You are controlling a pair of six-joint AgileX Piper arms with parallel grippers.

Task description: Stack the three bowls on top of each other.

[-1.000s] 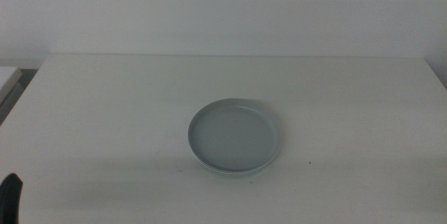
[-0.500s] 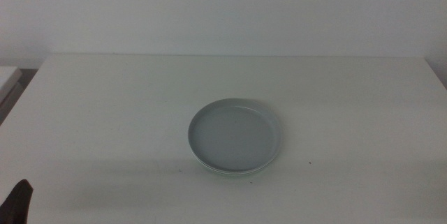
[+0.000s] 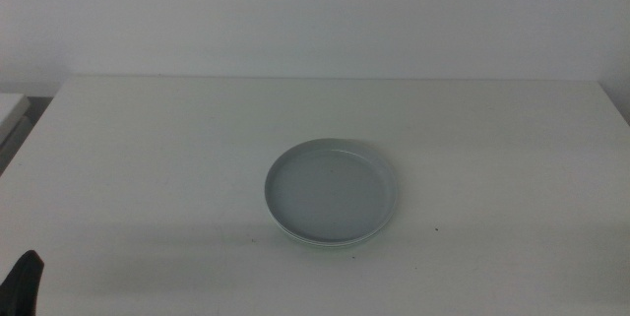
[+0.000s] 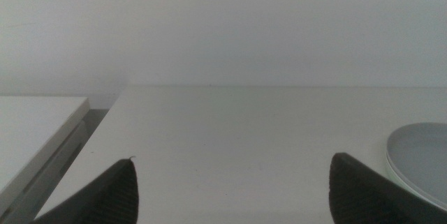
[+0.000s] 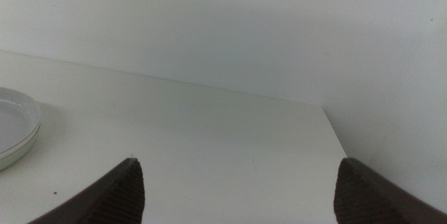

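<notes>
The bowls stand as one stack [image 3: 332, 193] in the middle of the white table [image 3: 148, 149]. The grey bowl [image 3: 328, 188] is on top, and a paler rim [image 3: 325, 243] shows under its near edge; the lower bowls cannot be told apart. The stack also shows at the edge of the left wrist view [image 4: 422, 158] and of the right wrist view [image 5: 14, 130]. My left gripper [image 4: 234, 196] is open and empty, well above the table's near left corner, with only a dark tip [image 3: 25, 282] in the middle view. My right gripper [image 5: 237, 196] is open and empty, off to the right of the stack.
A second pale surface [image 4: 35, 126] stands beside the table's left edge, with a gap between them. The white wall [image 3: 315, 11] rises behind the table's far edge. The table's right edge [image 5: 335, 140] shows in the right wrist view.
The left gripper's dark tip at the bottom left has shifted slightly right and down. The bowl stack has not moved.
</notes>
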